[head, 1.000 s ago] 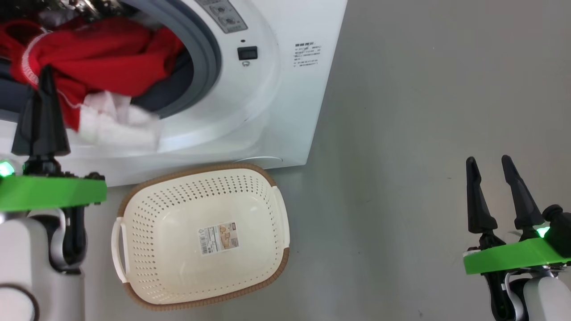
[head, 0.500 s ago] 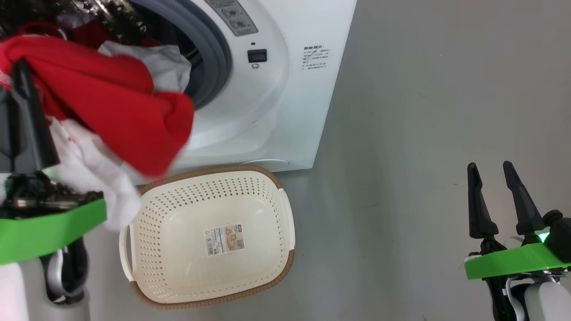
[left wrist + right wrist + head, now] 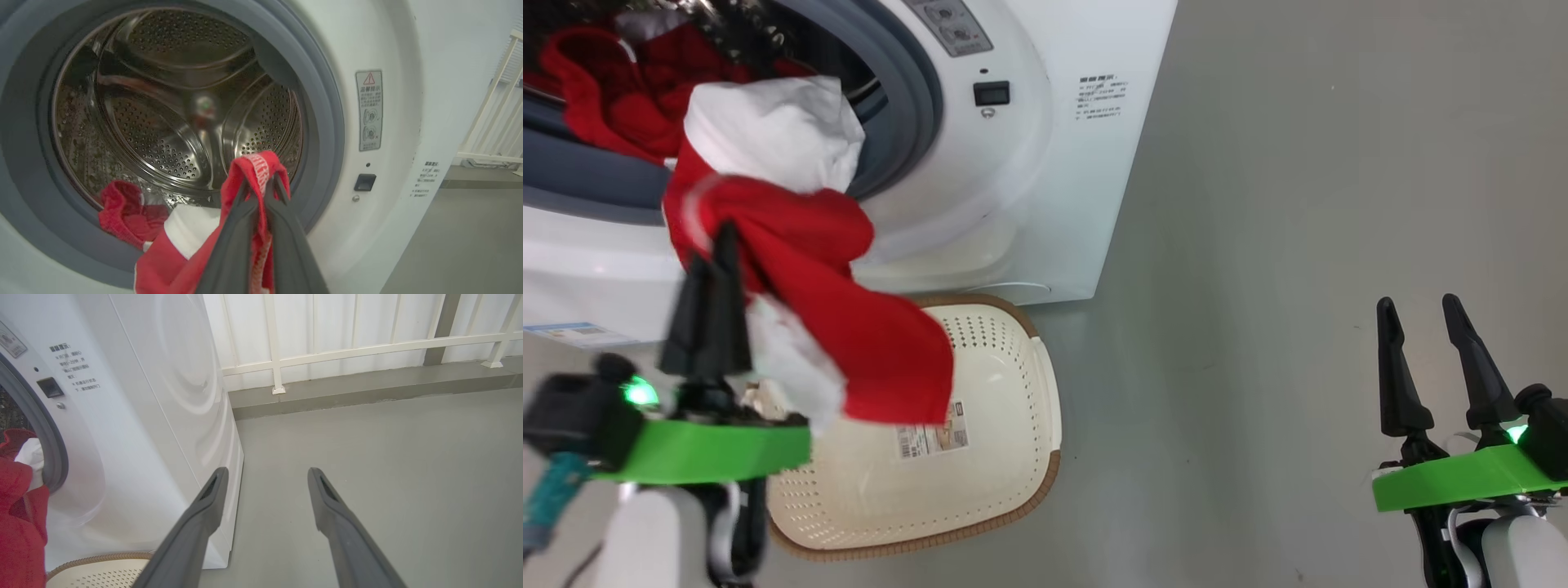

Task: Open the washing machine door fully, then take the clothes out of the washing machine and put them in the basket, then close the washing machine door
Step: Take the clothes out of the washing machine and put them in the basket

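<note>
Your left gripper (image 3: 719, 245) was clamped on the clothes (image 3: 882, 351), hanging over the basket (image 3: 1013, 384); your right gripper (image 3: 1417, 302) stood spread wide, empty, well apart from the basket.

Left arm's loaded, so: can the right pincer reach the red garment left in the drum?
Probably not yet. The right pincer is open, but it sits off beside the washing machine, and the clothes hanging from the left pincer cross the opening before that red garment.

The washing machine (image 3: 1045, 204) is finished in glossy white, its drum (image 3: 163, 134) in shiny perforated steel, its seal (image 3: 322, 122) in matt rubber. The clothes (image 3: 849, 327) are made of soft cloth, the basket (image 3: 1013, 425) of smooth perforated plastic.
</note>
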{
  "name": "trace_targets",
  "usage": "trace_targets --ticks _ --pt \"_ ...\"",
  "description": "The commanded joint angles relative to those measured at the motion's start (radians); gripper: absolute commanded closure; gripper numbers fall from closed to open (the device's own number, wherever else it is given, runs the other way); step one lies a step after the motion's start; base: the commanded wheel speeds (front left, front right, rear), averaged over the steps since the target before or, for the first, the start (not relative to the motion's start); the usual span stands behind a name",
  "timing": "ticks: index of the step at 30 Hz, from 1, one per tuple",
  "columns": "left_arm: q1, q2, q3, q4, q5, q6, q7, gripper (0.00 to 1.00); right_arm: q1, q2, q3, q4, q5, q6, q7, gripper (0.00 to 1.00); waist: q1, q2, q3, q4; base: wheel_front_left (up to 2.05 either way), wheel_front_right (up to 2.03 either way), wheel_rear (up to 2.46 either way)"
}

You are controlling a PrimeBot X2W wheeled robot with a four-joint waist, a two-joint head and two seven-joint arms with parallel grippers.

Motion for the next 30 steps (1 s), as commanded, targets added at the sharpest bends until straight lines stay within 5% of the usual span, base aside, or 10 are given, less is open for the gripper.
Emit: trace_targets --ticks 1,30 --pt "0.015 0.018 0.017 0.003 0.006 -0.006 -0.005 1.00 -0.005 -0.004 0.023 -0.026 0.008 0.006 -0.006 0.00 0.0000 0.0000 0.008 -0.002 0.00 0.00 0.00" --pt "-0.195 0.016 -0.056 0.656 -0.019 -0.006 -0.005 1.00 -0.091 -0.004 0.037 -0.044 0.015 0.006 -0.006 0.00 0.0000 0.0000 0.197 -0.019 0.00 0.00 0.00"
